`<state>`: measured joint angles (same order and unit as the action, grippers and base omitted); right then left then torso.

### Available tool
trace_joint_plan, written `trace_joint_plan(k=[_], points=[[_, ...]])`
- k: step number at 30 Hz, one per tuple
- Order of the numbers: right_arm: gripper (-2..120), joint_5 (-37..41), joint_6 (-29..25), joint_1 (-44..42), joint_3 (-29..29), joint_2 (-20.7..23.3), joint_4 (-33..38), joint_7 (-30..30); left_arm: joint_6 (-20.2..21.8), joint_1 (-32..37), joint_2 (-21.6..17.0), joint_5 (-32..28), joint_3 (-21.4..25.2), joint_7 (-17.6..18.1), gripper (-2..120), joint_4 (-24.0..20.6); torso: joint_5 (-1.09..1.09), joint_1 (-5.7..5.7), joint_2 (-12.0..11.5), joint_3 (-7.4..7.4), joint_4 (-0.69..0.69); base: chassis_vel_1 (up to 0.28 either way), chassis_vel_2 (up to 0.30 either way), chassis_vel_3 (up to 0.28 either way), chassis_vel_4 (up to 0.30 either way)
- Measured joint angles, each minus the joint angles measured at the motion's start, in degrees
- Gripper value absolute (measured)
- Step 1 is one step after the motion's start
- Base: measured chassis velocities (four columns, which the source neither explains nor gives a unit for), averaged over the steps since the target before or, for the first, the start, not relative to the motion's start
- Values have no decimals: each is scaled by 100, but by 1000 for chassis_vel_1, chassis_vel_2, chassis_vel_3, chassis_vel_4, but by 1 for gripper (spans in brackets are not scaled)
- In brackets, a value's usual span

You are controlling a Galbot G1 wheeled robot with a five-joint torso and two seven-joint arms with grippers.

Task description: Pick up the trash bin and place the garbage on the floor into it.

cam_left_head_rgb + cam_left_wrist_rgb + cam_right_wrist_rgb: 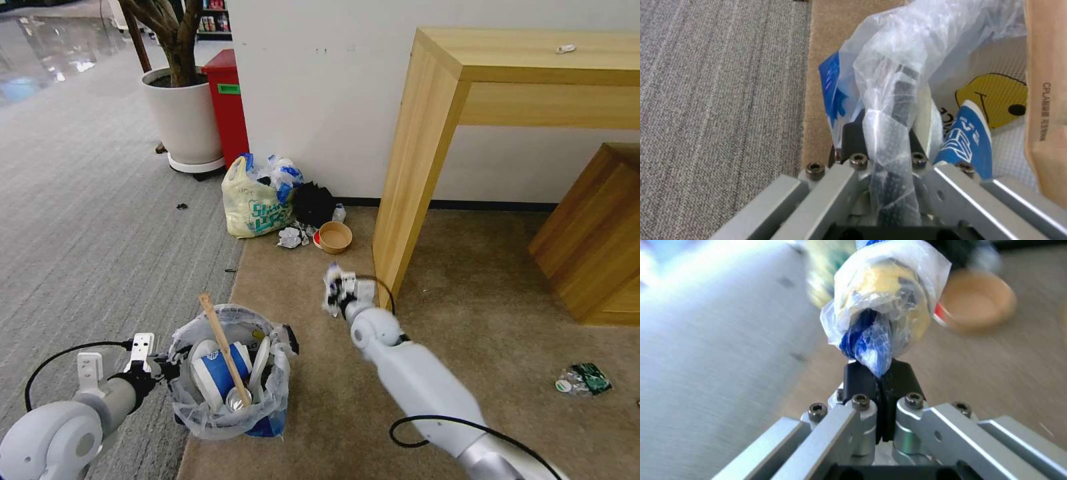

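The trash bin (230, 373) sits low on the left, right where the beige floor (320, 413) meets the grey ribbed carpet (87, 220), and the left gripper (160, 365) is clamped on its bagged rim. Inside it there's a blue-white paper cup (215, 373), a wooden stick (223, 347) poking up at a slant, and a can (238, 399).

The right gripper (333, 288) is out in front over the beige carpet, fingers pinched tight on a crumpled plastic wrapper (882, 306) with blue and yellowish bits.

Further back by the white wall (320, 87): a yellowish shopping bag (253, 203) with green lettering, something black (313, 203) beside it, crumpled white paper (290, 237) and a tan bowl (333, 237) with something red-white beside it. A wooden counter (507, 67) stands against the wall on the right, with a wooden cabinet (593, 233) under it. A small green packet (583, 380) lies on the carpet far right. Back left are a potted tree (180, 100) and a red box (227, 107).
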<state>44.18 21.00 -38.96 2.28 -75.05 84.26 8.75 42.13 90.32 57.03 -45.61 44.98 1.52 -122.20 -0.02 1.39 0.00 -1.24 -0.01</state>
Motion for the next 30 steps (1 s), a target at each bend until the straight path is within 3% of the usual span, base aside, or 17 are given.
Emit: trace_joint_plan(k=[3,7,10,11,17,27,30], points=[[0,421,85,119,-18,208,634,-446,0,-97,-129,-87,-76,87,0,76,0,0,0,0,1,0,0,0,0],[0,750,165,171,100,382,1136,-636,0,-165,-197,-153,-128,128,0,130,0,0,1,0,1,0,0,0,0],[0,1617,576,233,290,753,1991,-791,0,-314,-370,-238,-302,148,0,228,0,0,1,0,2,0,0,0,0],[0,1617,576,233,290,753,1991,-791,0,-314,-370,-238,-302,148,0,228,0,0,1,0,2,0,0,0,0],[0,2504,1100,266,663,1539,2843,-989,0,-812,-706,-495,-888,265,0,412,0,0,1,0,-1,0,0,0,0],[0,2743,1550,317,1125,1902,3311,-905,0,-1382,-897,-632,-1420,312,0,646,0,0,1,0,0,0,0,0,0],[0,2670,1710,437,1487,1868,3323,-373,0,-1550,-915,-666,-1541,312,0,701,0,0,1,0,0,0,0,0,0]])
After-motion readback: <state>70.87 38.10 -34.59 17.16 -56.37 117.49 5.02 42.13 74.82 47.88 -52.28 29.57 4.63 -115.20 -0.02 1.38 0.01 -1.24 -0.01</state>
